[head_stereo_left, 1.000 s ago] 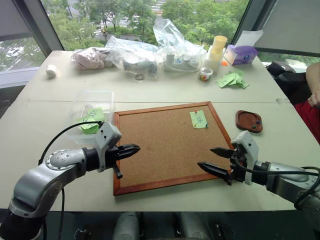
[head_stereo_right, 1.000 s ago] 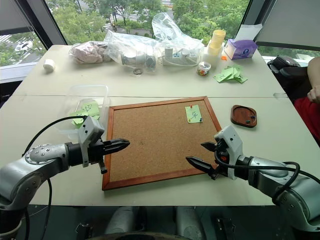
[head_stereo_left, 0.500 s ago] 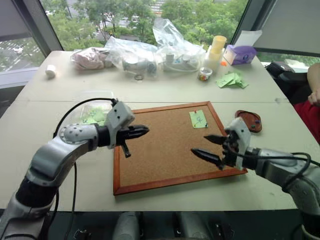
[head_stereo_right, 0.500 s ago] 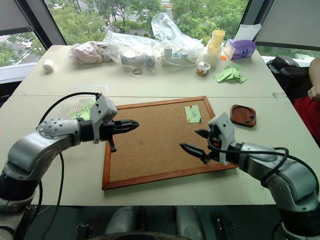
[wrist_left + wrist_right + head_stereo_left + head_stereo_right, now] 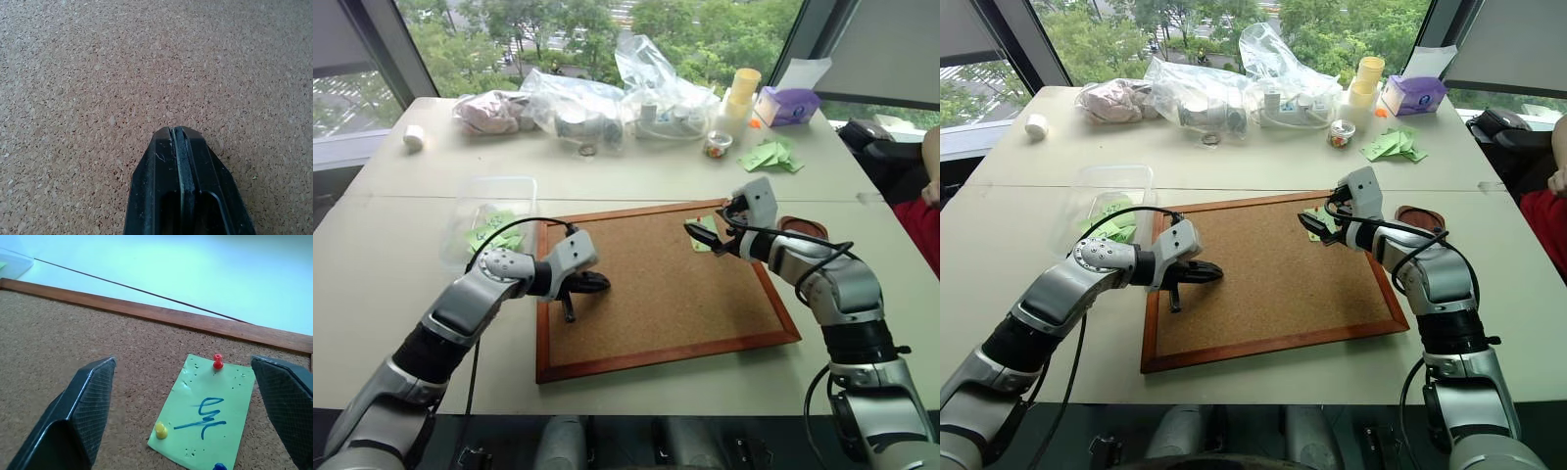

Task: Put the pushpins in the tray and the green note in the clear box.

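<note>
Biggest worry: the right end effector [image 5: 195, 396], fingers spread wide over the green note [image 5: 205, 418] still pinned on the cork board [image 5: 656, 284], may tear paper grabbing tiny pushpins [image 5: 218, 361]. Left end effector [image 5: 597, 283] is pressed together (empty). Clear box [image 5: 489, 196] holds green notes; tray [image 5: 1420, 215] contents unclear.

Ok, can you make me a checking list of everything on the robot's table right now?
Surface: pale table under a cork board.
Job's things: green note pinned on the board by red, yellow and blue pushpins; tray; clear box holding green notes.
Clutter: plastic bags, cups, loose green notes.
Grippers: left gripper shut over the board; right gripper open around the note.
Cables: black ones along both arms.
Surroundings: windows, trees outside.
</note>
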Controlling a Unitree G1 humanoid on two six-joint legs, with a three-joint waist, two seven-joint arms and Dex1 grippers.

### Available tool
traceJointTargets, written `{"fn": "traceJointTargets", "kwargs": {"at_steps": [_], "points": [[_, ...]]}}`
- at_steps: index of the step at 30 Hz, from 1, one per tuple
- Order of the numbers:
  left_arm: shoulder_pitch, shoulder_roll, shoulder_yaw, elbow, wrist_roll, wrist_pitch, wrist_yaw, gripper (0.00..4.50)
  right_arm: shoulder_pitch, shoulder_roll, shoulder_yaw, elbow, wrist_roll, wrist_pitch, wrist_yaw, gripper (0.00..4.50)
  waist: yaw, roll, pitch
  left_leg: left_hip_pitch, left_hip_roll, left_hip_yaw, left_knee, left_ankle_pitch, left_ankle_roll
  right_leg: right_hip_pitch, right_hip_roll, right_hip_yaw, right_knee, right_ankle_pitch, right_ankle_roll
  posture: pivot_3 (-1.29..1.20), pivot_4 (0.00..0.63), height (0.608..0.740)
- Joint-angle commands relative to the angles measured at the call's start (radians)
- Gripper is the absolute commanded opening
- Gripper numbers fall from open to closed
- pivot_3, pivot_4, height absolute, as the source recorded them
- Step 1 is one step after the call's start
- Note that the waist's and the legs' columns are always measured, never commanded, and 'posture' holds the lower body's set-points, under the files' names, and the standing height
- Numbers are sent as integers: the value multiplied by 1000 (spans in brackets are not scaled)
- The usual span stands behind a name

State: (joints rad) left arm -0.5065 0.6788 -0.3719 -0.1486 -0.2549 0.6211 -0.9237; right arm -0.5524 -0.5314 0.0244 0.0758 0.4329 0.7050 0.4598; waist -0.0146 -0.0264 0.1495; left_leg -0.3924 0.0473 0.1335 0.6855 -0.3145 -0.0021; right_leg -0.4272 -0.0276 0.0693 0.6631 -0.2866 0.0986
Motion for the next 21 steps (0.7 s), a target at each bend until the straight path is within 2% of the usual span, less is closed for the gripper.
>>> {"fn": "traceJointTargets", "kwargs": {"at_steps": [1, 7, 13, 16, 21], "points": [[5, -2, -42, 10, 73, 0, 16, 85, -56, 17, 5, 85, -54, -74, 30, 4500, 0, 0, 0, 0, 0, 0, 0, 0, 0, 0, 0, 0, 0, 0, 0, 0, 150, 738], [26, -16, -27, -23, 76, 8, 3, 85, -129, 60, 9, 260, -120, -163, 81, 4500, 0, 1, -1, 1, 0, 0, 1, 0, 0, 2, 0, 0, 1, 0, 0, 0, 150, 738], [38, -36, -14, -37, 90, 12, 19, 85, -164, 87, -5, 338, -153, -199, 99, 4500, 3, 1, -1, 1, 0, -1, 1, 0, 0, 2, -1, 0, 1, 0, 0, 0, 150, 738], [39, -41, -10, -40, 96, 15, 21, 0, -174, 90, -8, 362, -166, -198, 102, 3651, 3, 1, -1, 1, 0, 0, 1, 0, 0, 2, -1, 0, 1, 0, 0, 0, 150, 738], [38, -48, -3, -42, 104, 16, 23, 0, -177, 95, -12, 381, -181, -202, 110, 1118, 3, 2, -1, 1, 0, 0, 1, 0, 0, 2, -1, 0, 1, 0, 0, 0, 150, 738]]}}
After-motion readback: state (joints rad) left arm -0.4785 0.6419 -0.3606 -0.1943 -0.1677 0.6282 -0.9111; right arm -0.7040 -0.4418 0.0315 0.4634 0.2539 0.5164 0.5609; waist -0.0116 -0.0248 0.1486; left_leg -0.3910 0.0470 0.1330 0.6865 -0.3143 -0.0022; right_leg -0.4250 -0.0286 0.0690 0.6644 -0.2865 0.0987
